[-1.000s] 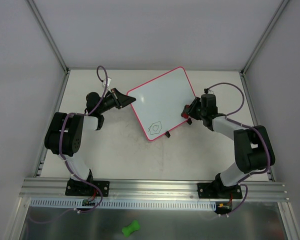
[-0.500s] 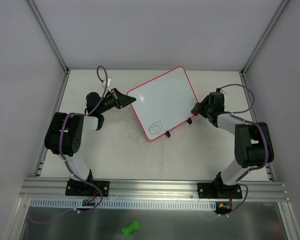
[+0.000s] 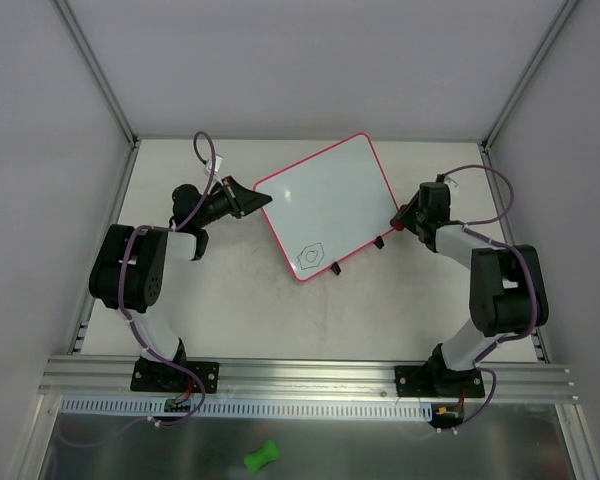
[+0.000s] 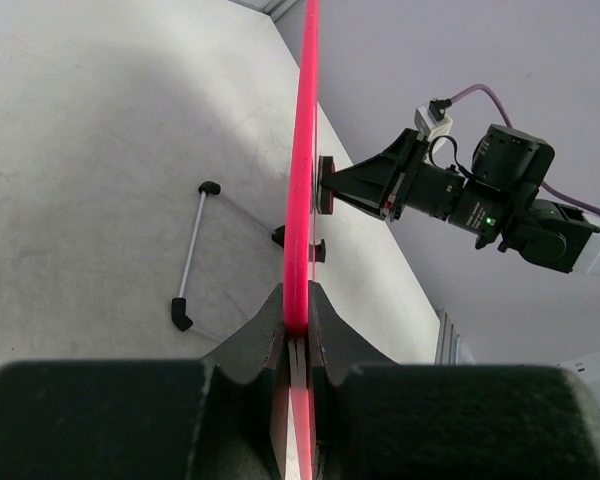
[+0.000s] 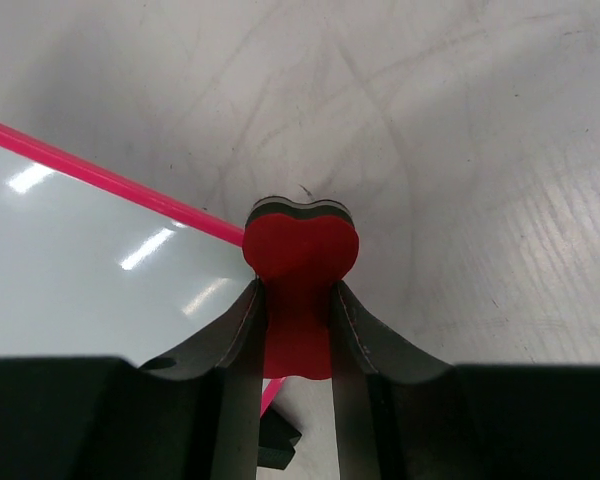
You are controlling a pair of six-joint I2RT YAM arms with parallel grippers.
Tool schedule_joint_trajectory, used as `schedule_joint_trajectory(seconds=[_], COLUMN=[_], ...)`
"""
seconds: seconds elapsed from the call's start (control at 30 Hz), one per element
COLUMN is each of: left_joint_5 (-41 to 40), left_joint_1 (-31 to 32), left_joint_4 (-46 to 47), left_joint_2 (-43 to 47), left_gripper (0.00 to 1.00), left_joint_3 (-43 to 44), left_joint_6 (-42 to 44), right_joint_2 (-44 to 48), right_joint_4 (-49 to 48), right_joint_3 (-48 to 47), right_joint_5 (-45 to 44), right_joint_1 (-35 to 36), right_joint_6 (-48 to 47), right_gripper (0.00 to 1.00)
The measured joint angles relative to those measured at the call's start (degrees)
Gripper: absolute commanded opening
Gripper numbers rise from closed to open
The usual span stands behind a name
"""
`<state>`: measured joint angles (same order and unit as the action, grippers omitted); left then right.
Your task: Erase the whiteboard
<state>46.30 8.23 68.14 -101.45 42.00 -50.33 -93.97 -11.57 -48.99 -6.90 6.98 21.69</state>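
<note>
Right wrist: eraser [image 5: 300,245] at whiteboard [image 5: 80,260] rim

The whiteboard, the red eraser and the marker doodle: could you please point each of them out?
whiteboard [image 3: 325,200], top external view, bare white middle of the board.
red eraser [image 5: 300,245], right wrist view, heart-shaped red end.
marker doodle [image 3: 310,254], top external view, centre of the hexagon drawing.
</note>
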Motion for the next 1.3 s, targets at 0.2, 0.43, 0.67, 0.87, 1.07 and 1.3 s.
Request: schedule_joint_trajectory(seconds=[0.2,0.43,0.67,0.87,1.07,1.3], left_joint_5=[0.00,0.00,-0.02,0.00,-0.02,-0.04], left_joint_1=[0.00,0.00,0.00,-0.02,-0.02,-0.02], left_joint_4=[0.00,0.00,0.00,0.02,0.00,-0.02], left_joint_2=[0.00,0.00,0.00,0.00,0.00,0.00], left_gripper=[0.00,0.00,0.00,0.00,0.00,0.00], left_joint_3=[0.00,0.00,0.00,0.00,0.00,0.00], left_joint_6=[0.00,-0.02,0.00,0.02,0.02,0.02], right_joint_2=[0.22,0.15,1.70,3.28,3.28,3.28], right_joint_4=[-0.11,-0.15,-0.28,-3.61,-5.27,-7.63], right_joint_3=[0.00,0.02,1.62,5.01,5.18,3.82], right_joint_5=[3.41,3.67,-1.42,-2.40,-0.81,4.39], right_joint_1=[0.15,2.40,6.43,8.76,9.11,9.79], right_joint_6=[-2.21,-4.59,-6.14,-6.19,-7.30,-12.35], right_gripper=[0.00,0.00,0.00,0.00,0.00,0.00])
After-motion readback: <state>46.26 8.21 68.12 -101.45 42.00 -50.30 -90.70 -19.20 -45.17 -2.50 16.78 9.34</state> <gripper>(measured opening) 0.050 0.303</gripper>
